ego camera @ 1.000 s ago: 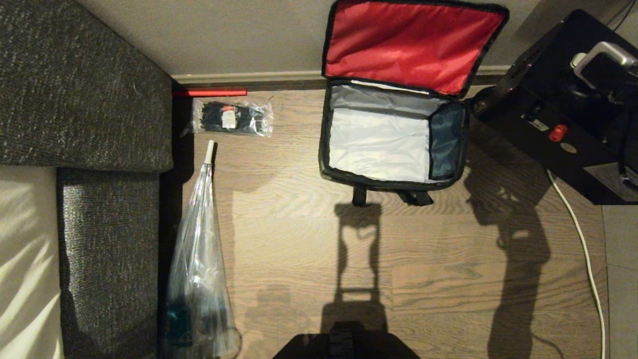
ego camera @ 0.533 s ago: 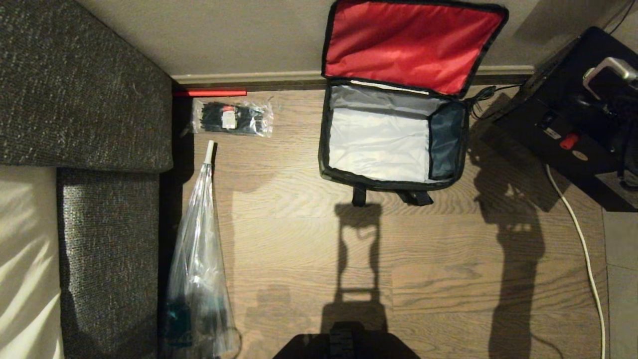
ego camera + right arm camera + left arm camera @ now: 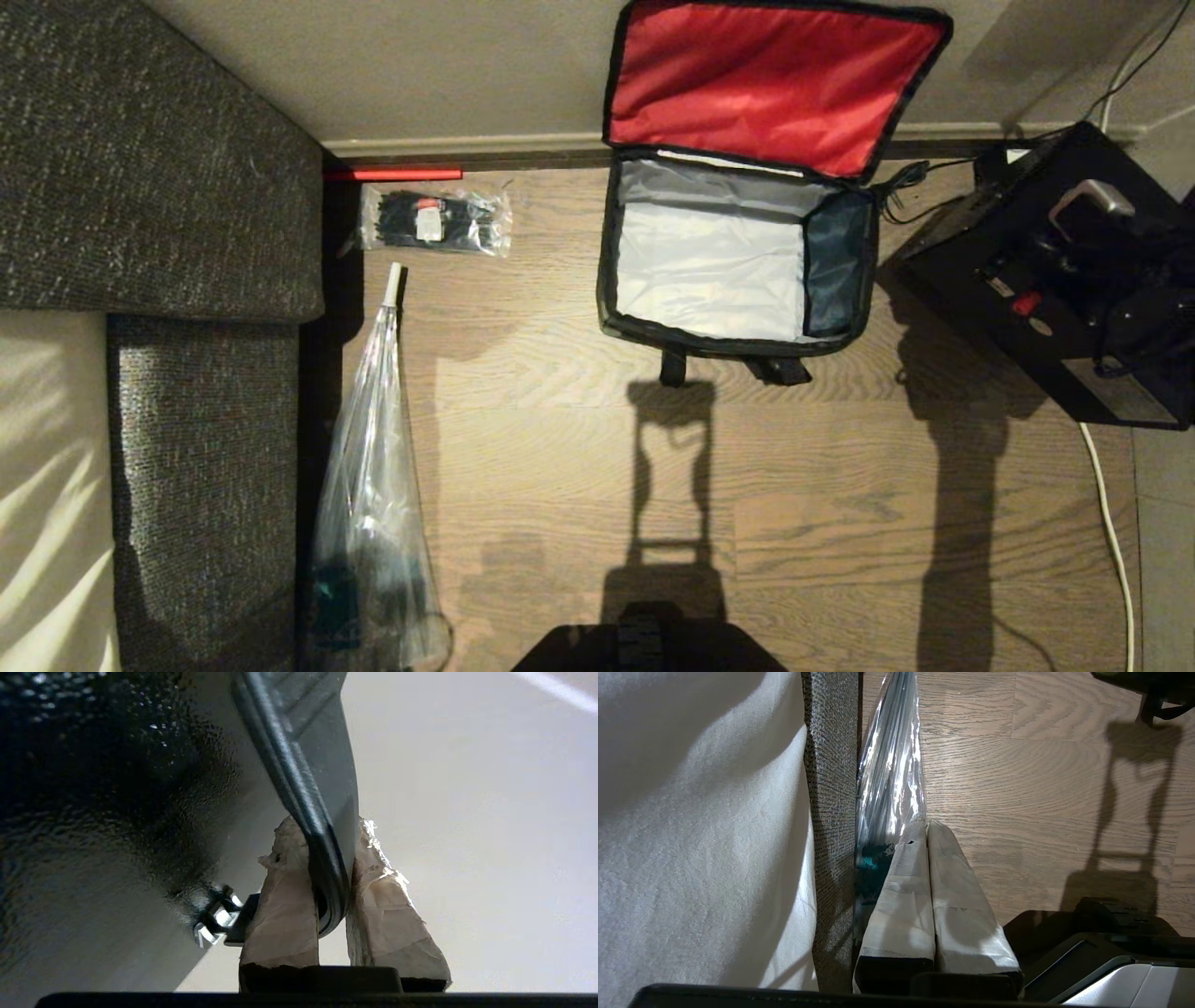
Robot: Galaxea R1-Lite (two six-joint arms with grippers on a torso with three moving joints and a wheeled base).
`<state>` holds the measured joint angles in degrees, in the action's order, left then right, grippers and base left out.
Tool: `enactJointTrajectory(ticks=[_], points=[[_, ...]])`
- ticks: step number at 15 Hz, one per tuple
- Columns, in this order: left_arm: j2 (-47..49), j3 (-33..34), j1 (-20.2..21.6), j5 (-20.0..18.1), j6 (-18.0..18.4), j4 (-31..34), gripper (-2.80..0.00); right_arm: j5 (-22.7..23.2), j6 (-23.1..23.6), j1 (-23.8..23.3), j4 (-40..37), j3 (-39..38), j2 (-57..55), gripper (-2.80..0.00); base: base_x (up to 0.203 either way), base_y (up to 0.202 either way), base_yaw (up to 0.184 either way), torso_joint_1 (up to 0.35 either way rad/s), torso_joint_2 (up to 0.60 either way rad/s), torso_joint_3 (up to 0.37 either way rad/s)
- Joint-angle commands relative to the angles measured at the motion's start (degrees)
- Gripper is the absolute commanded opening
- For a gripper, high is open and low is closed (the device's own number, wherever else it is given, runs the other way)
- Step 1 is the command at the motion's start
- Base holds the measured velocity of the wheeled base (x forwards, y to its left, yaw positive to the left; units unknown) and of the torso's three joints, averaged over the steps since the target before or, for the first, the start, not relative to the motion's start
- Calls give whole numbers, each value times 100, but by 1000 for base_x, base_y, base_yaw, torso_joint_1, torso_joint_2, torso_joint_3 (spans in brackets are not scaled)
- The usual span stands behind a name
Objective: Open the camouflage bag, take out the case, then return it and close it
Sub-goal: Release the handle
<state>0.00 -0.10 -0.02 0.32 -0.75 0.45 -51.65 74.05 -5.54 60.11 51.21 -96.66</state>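
Camouflage bag [image 3: 738, 271] sits open on the wooden floor [image 3: 803, 504] by the far wall, its red-lined lid [image 3: 770, 84] standing against the wall and its pale interior bare. Nearest, beside the grey sofa [image 3: 187, 420], the left end effector [image 3: 928, 826] hangs with its taped fingers pressed together, just over a clear plastic sleeve [image 3: 373, 485]. Farther off lies a packet of black cable ties [image 3: 434, 221]. To the bag's right the case [image 3: 1018, 252] is held (tilted, red button showing) by the right end effector [image 3: 327, 877], which pinches its handle [image 3: 1090, 198].
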Motion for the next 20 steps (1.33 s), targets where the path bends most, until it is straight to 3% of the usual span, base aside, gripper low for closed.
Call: enactJointTrajectory(ticks=[1,9,18,19,20], points=[[0,1,-6,3,-4,-1,-280,-38,-60,-51,18,52,-461,-280,0,0,0,0,0,0],[-2,1,-5,3,-4,-1,-280,-29,-539,-164,78,200,-1316,-280,0,0,0,0,0,0],[0,1,2,3,-4,-1,-280,-28,-608,-167,32,256,-1628,-280,0,0,0,0,0,0],[-6,1,-1,3,-4,-1,-280,-18,-585,-167,7,229,-1628,0,0,0,0,0,0,0],[-6,1,-6,3,-4,-1,-280,82,-590,-167,-27,173,-1628,0,0,0,0,0,0,0]])
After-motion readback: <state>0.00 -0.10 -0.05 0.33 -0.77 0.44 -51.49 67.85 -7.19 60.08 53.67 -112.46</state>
